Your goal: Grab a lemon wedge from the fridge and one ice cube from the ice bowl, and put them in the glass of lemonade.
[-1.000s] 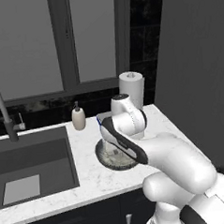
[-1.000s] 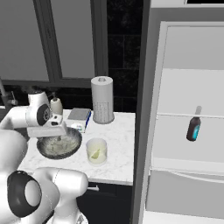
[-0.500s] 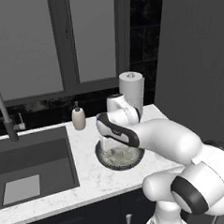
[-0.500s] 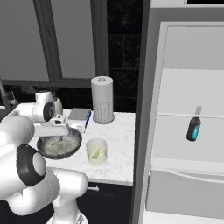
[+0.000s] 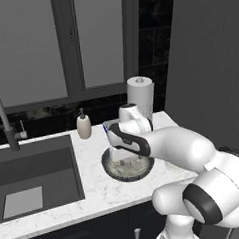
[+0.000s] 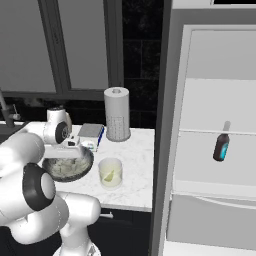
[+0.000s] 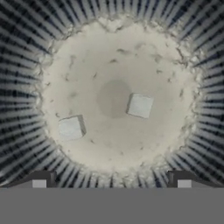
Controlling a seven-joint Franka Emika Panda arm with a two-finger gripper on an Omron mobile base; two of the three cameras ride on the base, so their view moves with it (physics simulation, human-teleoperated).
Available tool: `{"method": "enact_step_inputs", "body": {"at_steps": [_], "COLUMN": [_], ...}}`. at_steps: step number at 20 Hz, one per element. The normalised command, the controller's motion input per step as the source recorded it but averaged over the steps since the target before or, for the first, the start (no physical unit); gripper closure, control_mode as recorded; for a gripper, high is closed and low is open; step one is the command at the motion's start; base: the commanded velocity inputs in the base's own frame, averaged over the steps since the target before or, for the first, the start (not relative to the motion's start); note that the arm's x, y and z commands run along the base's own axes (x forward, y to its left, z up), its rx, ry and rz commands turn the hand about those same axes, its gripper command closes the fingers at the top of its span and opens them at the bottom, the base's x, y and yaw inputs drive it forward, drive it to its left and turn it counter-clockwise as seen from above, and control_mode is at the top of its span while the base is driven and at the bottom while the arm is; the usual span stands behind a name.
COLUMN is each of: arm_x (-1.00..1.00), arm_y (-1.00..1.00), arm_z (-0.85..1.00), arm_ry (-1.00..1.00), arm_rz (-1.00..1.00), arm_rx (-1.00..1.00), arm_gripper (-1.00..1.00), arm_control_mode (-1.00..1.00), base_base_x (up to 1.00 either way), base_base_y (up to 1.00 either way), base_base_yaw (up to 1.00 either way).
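item: ice cube [image 7: 140,105], one of two in the ice bowl [image 7: 52,57], pale square on the speckled floor, just right of centre in my hand view. second cube [image 7: 70,128] sits lower left, apart from it. my gripper [image 7: 111,181] hangs over the bowl, fingers spread wide, holding nothing. the centre cube lies ahead of the tips, slightly toward the right finger; i judge it the nearer pick. glass [image 6: 110,173] with a wedge [image 6: 110,176] inside stands just beside the bowl. fridge [image 6: 215,150] open beyond.
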Motion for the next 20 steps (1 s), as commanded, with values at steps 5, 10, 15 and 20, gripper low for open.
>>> {"method": "enact_step_inputs", "body": {"at_steps": [5, 10, 15, 20], "arm_x": [0.08, 0.08, 0.05, 0.32], "arm_y": [-0.03, -0.02, 0.00, 0.00], "arm_z": [0.00, 0.00, 0.00, 0.00], "arm_ry": [-0.03, -0.06, -0.07, -0.07], "arm_rz": [0.00, 0.00, 0.00, 0.00], "arm_rx": [0.00, 0.00, 0.00, 0.02], "arm_gripper": [-1.00, -1.00, -1.00, -1.00], "arm_control_mode": [-1.00, -1.00, -1.00, -1.00], "base_base_x": [0.00, 0.00, 0.00, 0.00], "base_base_y": [0.00, 0.00, 0.00, 0.00], "base_base_yaw": [0.00, 0.00, 0.00, 0.00]}}
